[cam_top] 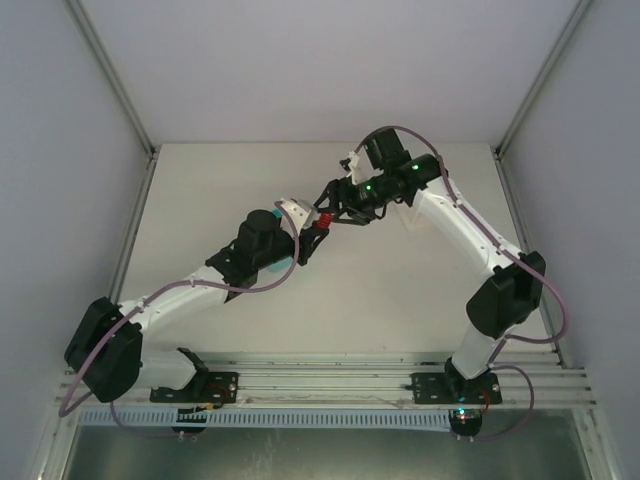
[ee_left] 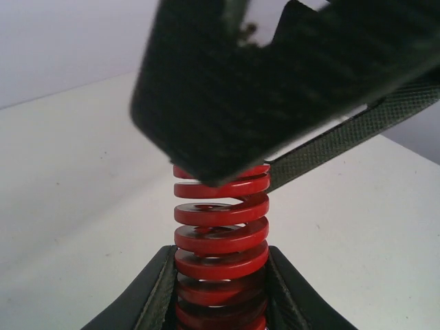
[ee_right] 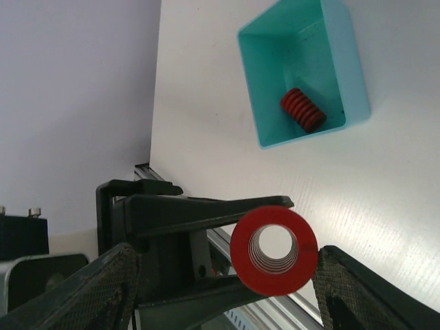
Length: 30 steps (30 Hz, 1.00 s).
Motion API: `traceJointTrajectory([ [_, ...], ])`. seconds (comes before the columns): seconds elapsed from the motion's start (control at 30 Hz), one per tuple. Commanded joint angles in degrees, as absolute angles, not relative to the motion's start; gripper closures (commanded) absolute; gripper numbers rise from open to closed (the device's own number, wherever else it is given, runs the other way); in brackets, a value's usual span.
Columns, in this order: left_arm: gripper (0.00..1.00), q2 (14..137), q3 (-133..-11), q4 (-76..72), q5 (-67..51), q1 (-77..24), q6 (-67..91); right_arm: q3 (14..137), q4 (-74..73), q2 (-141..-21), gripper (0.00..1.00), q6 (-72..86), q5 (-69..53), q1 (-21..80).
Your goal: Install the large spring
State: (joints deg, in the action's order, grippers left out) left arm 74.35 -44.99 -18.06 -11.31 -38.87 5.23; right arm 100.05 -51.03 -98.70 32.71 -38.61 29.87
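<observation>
My left gripper is shut on a large red coil spring and holds it above the table. In the left wrist view the spring stands between the two fingers, its lower coils clamped. My right gripper is open and its jaws straddle the spring's free end. A right finger covers the top coils in the left wrist view. The right wrist view looks down the spring's bore, with the left gripper holding it and my right fingertips wide on either side.
A teal open bin lies on the white table and holds a smaller red spring. In the top view the bin is mostly hidden under the left arm. An aluminium rail runs along the near edge.
</observation>
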Motion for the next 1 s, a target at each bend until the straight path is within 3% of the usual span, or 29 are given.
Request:
traceJointTrajectory([
  [0.0,1.00,74.8,-47.9,-21.9,-15.7,-39.0,2.7,102.6,-51.9,-100.0,0.29,32.1,-38.4,30.3],
  [0.33,1.00,75.8,-49.2,-22.8,-15.8,-39.0,1.6,104.0,-56.2,-102.3,0.42,29.8,-36.8,30.3],
  [0.53,1.00,76.6,-49.9,-21.7,-15.1,-39.1,1.1,103.4,-55.2,-101.5,0.70,30.5,-37.6,30.3],
  [0.63,1.00,77.5,-50.6,-19.3,-13.6,-39.0,1.1,102.8,-54.2,-101.0,0.89,31.1,-38.3,30.3],
  [0.7,0.89,77.8,-50.9,-18.1,-12.5,-39.0,1.1,102.2,-52.6,-100.4,1.00,31.5,-38.5,30.3],
  [0.97,0.29,76.9,-49.9,-15.4,-8.4,-37.6,6.9,98.3,-45.5,-96.4,1.00,34.3,-27.7,28.5],
])
